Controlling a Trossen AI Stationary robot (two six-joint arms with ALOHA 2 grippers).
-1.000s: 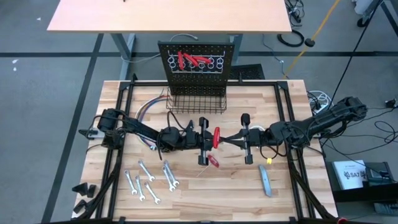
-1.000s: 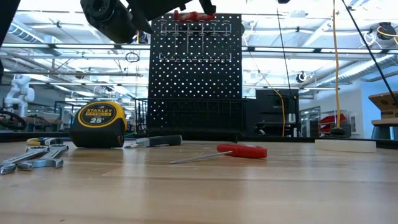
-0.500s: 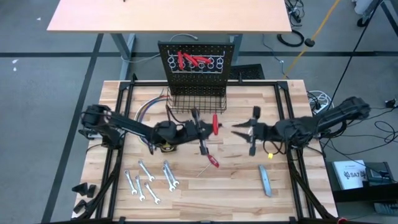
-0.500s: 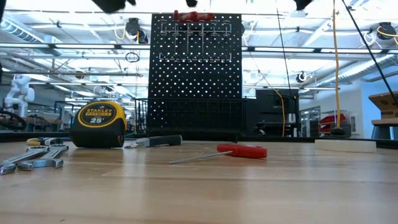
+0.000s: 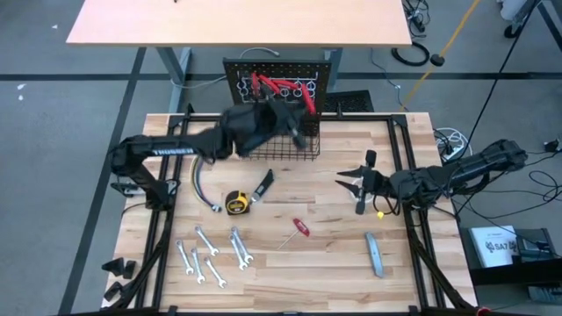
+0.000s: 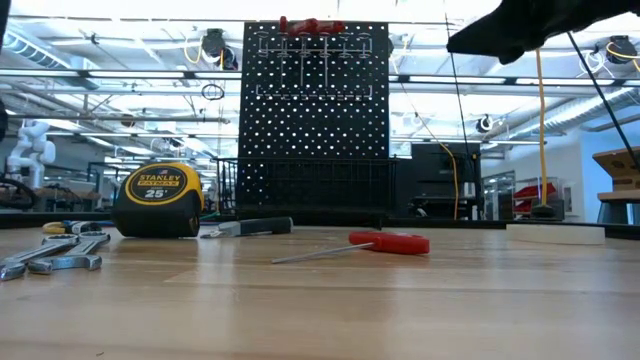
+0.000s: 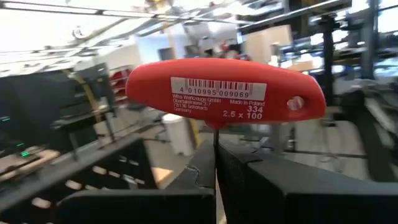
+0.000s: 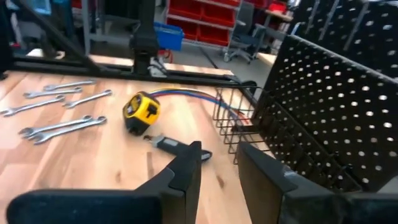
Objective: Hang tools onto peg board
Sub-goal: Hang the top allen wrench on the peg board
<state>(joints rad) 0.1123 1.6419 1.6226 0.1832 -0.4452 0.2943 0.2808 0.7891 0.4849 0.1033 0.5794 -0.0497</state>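
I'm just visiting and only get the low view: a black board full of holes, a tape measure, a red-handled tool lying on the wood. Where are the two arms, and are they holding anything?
Observer: The left gripper is up at the peg board, shut on a red T-handle tool.
Operator: And the other arm?
Observer: The right gripper is open and empty, above the table, right of its centre.
Operator: Is anything lying there that I can't see?
Observer: Yes, a grey bar lies near the table's front right.
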